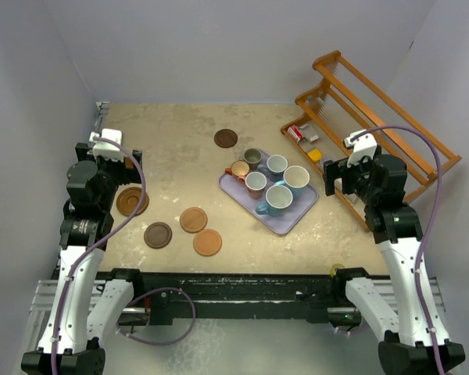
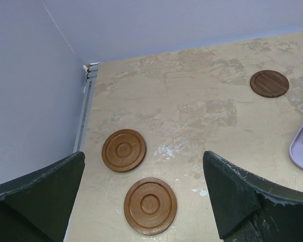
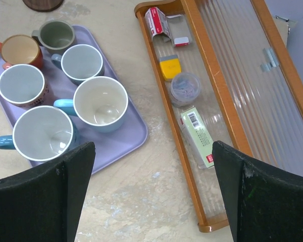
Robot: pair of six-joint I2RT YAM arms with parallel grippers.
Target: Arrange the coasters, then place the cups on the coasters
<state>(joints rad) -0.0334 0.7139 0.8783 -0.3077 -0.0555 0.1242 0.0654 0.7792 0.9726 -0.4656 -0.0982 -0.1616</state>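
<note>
Several brown coasters lie loose on the left half of the table: a dark one [image 1: 226, 138] at the back, a dark one [image 1: 158, 234] and two orange-brown ones [image 1: 193, 219] [image 1: 207, 242] in front. One more coaster [image 1: 131, 201] is partly under my left arm. My left gripper [image 1: 113, 164] [image 2: 144, 166] hangs open above two coasters [image 2: 123, 150] [image 2: 150, 205], touching neither. Several cups stand on the lavender tray [image 1: 285, 223] [image 3: 126, 136]: two light blue [image 3: 100, 101] [image 3: 42, 133], grey-blue [image 3: 81, 62], pinkish-red [image 3: 21, 84], orange [image 3: 20, 50] and grey-olive [image 3: 56, 35]. My right gripper [image 1: 352, 176] [image 3: 154, 151] is open and empty by the rack, right of the tray.
A wooden rack [image 1: 391, 141] [image 3: 227, 101] stands at the right. Its lower shelf holds a red-white box [image 3: 154, 20], a yellow block [image 3: 167, 67], a clear tub [image 3: 184, 89] and a green packet [image 3: 197, 136]. Walls close the left, back and right sides.
</note>
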